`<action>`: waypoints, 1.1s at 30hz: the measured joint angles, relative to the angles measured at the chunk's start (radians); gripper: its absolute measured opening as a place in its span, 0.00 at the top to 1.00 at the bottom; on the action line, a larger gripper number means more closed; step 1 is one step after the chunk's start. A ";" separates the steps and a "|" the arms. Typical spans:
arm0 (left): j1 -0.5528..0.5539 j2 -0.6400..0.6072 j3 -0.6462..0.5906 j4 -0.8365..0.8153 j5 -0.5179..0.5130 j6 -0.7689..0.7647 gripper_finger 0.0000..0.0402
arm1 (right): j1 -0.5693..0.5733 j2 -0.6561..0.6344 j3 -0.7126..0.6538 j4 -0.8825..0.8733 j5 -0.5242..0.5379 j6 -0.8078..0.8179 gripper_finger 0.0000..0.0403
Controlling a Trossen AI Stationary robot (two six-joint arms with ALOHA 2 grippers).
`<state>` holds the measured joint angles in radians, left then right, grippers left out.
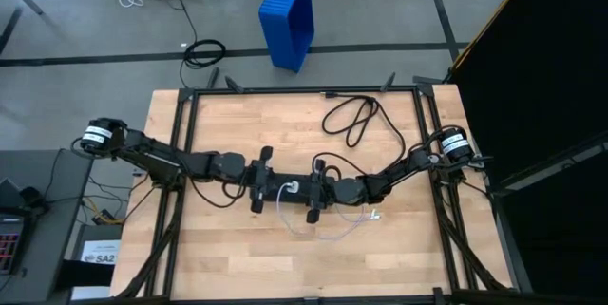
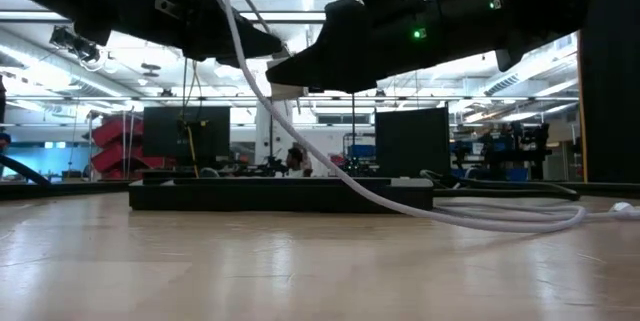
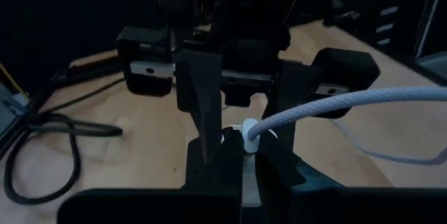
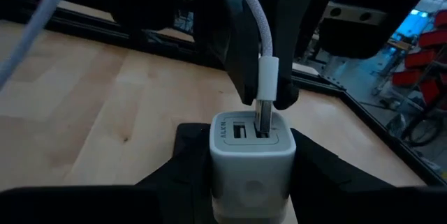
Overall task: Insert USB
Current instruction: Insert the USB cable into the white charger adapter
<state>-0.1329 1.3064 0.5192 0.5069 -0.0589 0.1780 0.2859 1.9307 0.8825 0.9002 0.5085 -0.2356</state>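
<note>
USB [image 4: 266, 79] plug tip entering charger [image 4: 251, 155] port, between both grippers above tabletop [image 1: 218, 248] | left gripper [image 4: 264, 95] clamped on plug | right gripper [image 4: 244, 182] clamped on charger | step: insertion | next: likely a straight push to seat it, keeping alignment

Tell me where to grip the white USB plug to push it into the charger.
Grip the white USB plug on its flat plastic shell, just behind the metal tip, coming from the cable side. The left pincer holds it so, tip at the small white charger block.
</note>
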 joint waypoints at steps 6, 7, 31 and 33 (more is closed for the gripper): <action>-0.015 0.001 0.038 -0.090 -0.047 -0.003 1.00 | 0.000 -0.003 0.010 -0.051 0.012 0.014 0.72; -0.019 0.001 0.040 -0.099 -0.053 -0.003 1.00 | -0.001 -0.003 0.016 -0.070 0.012 0.015 0.72; -0.021 0.003 0.043 -0.158 -0.055 -0.008 1.00 | -0.002 -0.002 0.098 -0.176 0.006 0.081 0.72; -0.021 0.006 0.043 -0.158 -0.052 -0.008 1.00 | -0.003 -0.002 0.098 -0.158 -0.001 0.081 0.72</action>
<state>-0.1543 1.3121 0.5621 0.3491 -0.1108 0.1696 0.2832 1.9289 0.9802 0.7417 0.5079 -0.1545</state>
